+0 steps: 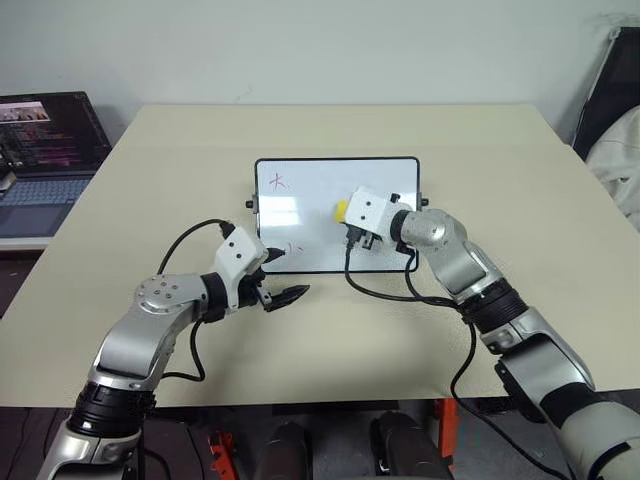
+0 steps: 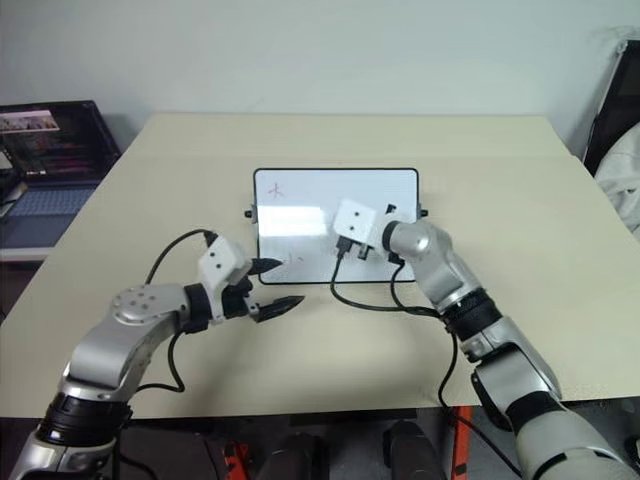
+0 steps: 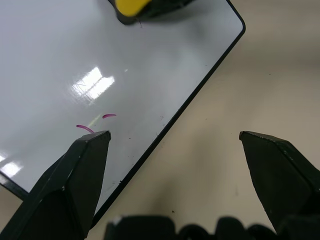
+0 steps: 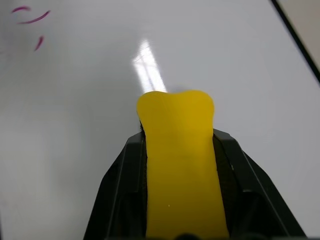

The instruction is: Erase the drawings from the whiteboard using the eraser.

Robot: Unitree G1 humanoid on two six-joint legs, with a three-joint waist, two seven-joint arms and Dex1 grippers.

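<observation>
While the right gripper [image 4: 176, 150] pinches the eraser [image 4: 179, 165] over the middle of the whiteboard [image 1: 310, 200], wiping is in hand; next it should sweep to the purple scribbles [image 3: 95, 122] near the board's near-left corner, where the left gripper [image 3: 175, 145] waits, jaws wide.

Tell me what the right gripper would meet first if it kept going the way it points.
Probably the bare whiteboard: the right gripper holds the eraser angled down at it, short of the purple marks.
</observation>
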